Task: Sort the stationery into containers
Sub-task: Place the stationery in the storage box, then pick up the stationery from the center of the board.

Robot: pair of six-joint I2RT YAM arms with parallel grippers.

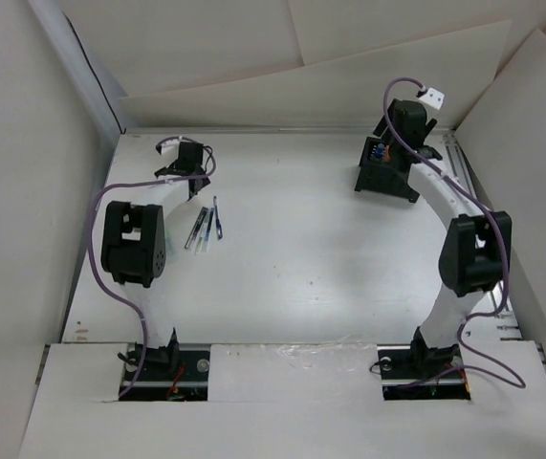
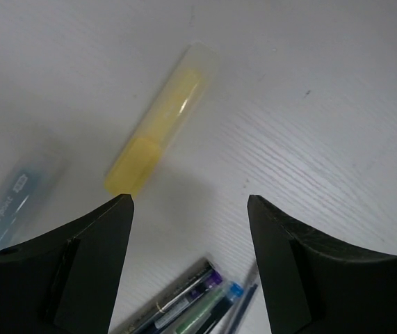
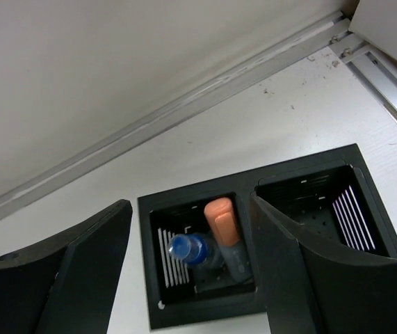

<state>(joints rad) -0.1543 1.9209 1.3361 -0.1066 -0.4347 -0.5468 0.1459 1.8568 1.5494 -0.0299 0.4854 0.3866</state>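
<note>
Left jaws gape empty above a yellow highlighter (image 2: 160, 125) and pens (image 2: 184, 304); right jaws gape over the organiser (image 3: 205, 314).

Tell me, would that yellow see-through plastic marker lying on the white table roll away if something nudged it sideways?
Probably. The yellow translucent plastic marker looks rounded and lies flat on the smooth white table, so a sideways push could roll it. Its glossy shell may be slippery to grip. It looks stiff and likely light for its size.
</note>
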